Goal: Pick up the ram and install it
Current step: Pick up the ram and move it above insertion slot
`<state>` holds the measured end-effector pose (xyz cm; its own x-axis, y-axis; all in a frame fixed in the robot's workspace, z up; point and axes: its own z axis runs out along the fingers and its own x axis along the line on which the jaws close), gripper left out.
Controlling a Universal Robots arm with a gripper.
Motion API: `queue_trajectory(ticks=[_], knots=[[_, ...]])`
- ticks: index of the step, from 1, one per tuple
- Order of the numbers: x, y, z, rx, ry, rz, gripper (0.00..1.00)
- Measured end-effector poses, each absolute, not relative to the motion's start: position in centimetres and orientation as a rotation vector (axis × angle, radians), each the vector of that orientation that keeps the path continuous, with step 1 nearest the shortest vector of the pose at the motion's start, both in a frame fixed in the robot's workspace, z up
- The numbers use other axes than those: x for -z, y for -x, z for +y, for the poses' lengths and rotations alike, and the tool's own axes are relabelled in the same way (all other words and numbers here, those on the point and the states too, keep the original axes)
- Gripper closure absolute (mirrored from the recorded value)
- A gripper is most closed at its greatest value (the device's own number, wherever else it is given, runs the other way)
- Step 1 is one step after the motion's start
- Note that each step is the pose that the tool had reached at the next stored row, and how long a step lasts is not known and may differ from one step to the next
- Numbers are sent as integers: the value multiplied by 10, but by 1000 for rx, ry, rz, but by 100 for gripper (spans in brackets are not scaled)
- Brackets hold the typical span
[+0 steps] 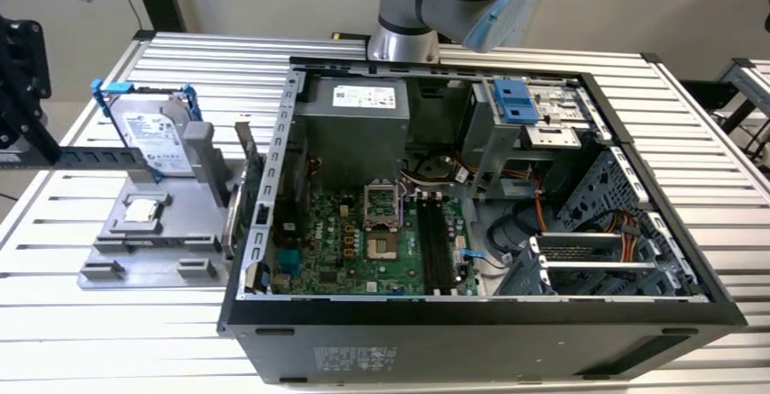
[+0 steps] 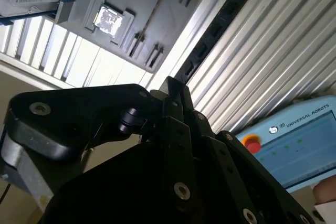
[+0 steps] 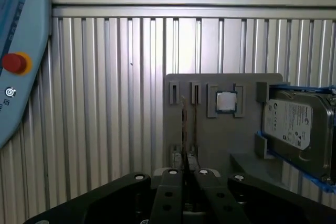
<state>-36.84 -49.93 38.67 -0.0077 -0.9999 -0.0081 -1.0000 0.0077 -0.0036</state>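
Gripper (image 2: 171,92), jaws pressed together near the middle of the ram (image 2: 214,38), holds the dark stick out over the slatted aluminium table (image 2: 273,61) in the second wrist view. Beyond it, in the first wrist view, lies the grey fixture (image 3: 220,135) carrying a small silver processor chip (image 3: 226,100) and a blue-railed hard drive (image 3: 294,129). Farther off, the exterior view shows the open computer case (image 1: 481,313) just beside that fixture.

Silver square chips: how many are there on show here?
1. The silver chip lies in the grey holder, near the hard drive, outside the computer case. Others may be hidden inside the case.
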Motion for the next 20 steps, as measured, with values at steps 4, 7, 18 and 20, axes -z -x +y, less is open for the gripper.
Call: queue_trajectory(ticks=[4, 7, 18, 20], knots=[[-387, 356, -499, -5, 2207, 2224, 100], [-387, 343, -499, -5, 2207, 2224, 100], [-387, 293, -499, -5, 2207, 2224, 100], [-387, 284, -499, -5, 2207, 2224, 100]])
